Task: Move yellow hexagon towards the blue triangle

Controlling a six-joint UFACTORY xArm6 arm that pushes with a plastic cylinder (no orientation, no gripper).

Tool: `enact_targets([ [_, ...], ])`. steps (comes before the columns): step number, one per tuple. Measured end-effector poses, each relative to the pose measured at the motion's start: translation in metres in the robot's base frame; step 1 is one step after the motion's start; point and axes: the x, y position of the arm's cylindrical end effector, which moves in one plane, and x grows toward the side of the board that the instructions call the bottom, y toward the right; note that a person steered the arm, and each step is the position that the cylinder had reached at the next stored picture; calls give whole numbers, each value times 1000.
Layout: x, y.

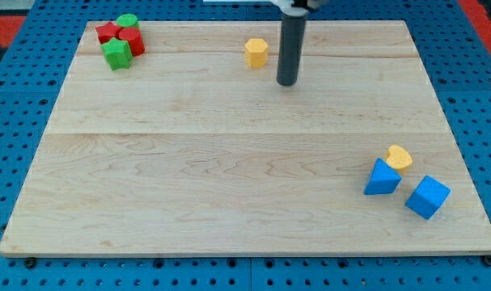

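The yellow hexagon [256, 52] sits near the top of the wooden bench [188, 178], and my tip [287, 82] rests just to its right and slightly lower, apart from it; the arm carries no claw, only this dark rod. The blue triangle [382, 178] lies well apart at the lower right, touching a yellow heart-shaped block [399, 156], with a blue cube [428, 197] beside it. Red and green blocks [120, 39] cluster at the top left.
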Motion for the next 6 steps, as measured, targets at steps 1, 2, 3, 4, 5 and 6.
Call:
enact_targets([
  [1,-56,-3],
  [2,-87,-14],
  [3,-53,-51],
  [4,-5,-68],
  [5,38,-68],
  [6,84,-65],
])
